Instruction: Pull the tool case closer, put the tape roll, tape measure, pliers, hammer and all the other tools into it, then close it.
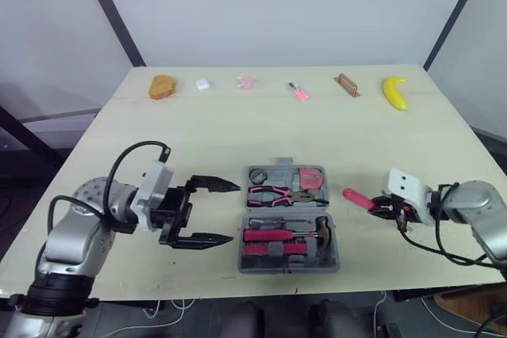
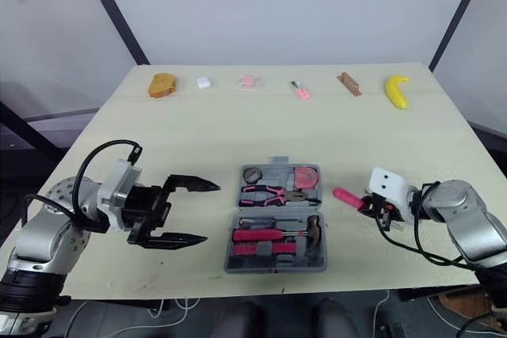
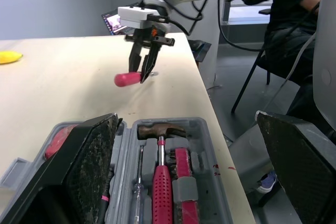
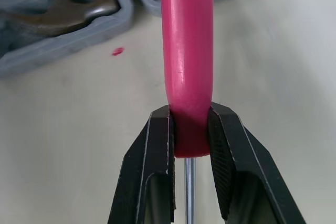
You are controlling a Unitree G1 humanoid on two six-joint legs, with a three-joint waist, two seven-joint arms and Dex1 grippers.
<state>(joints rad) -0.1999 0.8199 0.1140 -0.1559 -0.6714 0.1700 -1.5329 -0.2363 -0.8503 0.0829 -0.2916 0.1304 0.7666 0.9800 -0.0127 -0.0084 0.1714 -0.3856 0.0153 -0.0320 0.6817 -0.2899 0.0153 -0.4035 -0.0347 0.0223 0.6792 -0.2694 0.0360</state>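
Open tool case sat near the worktop's front edge, with the hammer and pliers inside. Left gripper hung just left of it, fingers spread wide. Right gripper, on the case's other side, had its fingers pinching a pink-handled screwdriver. A banana sat way back.

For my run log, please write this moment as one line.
tool case: open | right gripper: shut on screwdriver, right of case | left gripper: open, left of case
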